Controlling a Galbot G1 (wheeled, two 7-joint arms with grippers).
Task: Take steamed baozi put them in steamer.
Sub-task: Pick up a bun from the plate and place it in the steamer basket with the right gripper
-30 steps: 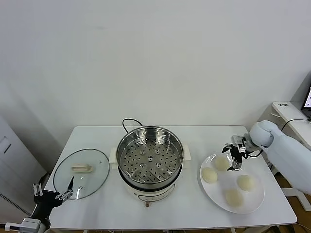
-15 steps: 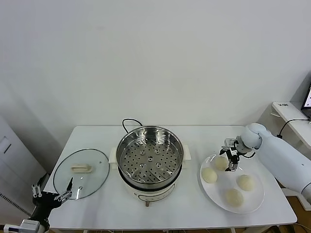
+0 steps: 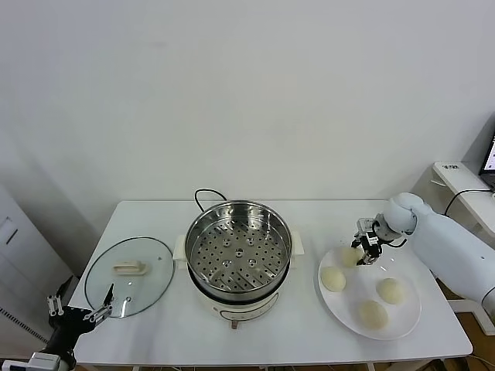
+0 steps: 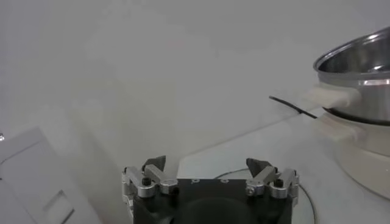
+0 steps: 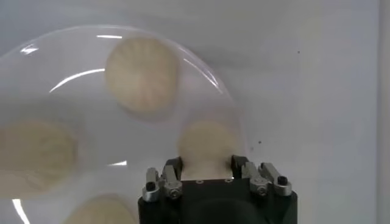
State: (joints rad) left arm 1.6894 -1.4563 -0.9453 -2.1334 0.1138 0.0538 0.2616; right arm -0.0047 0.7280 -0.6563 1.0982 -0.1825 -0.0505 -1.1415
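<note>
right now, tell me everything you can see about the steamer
The steamer is a round, shiny stainless-steel pot with a perforated floor, sitting upright on a white electric base with white side handles and a black cord trailing behind. It is uncovered and holds no buns. It stands mid-table between the glass lid on the robot's left and the plate on its right. Neither gripper touches it.

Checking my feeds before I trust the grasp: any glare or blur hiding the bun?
Right wrist view: bright streaks on the plate, gripped baozi soft but visible between the right gripper fingers. Head view: evenly lit, steamer shiny. Left wrist view: hazy.
</note>
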